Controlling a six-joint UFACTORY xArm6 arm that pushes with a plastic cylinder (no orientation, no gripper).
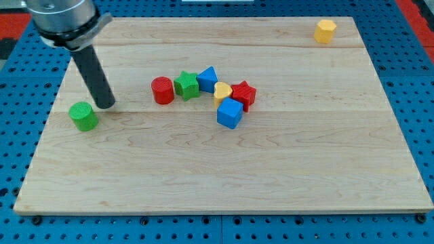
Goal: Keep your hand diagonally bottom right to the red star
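A robotics lab bench is showing here: a wooden board [224,183] is lying on a blue perforated mounting plate [13,122], with red framing [410,10] peeking past the board's top right corner.

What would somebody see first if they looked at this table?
Probably the huddle of bright blocks mid-board: red cylinder, green star, blue triangle, yellow heart, red star and blue cube. Then my tip, far left beside the green cylinder.
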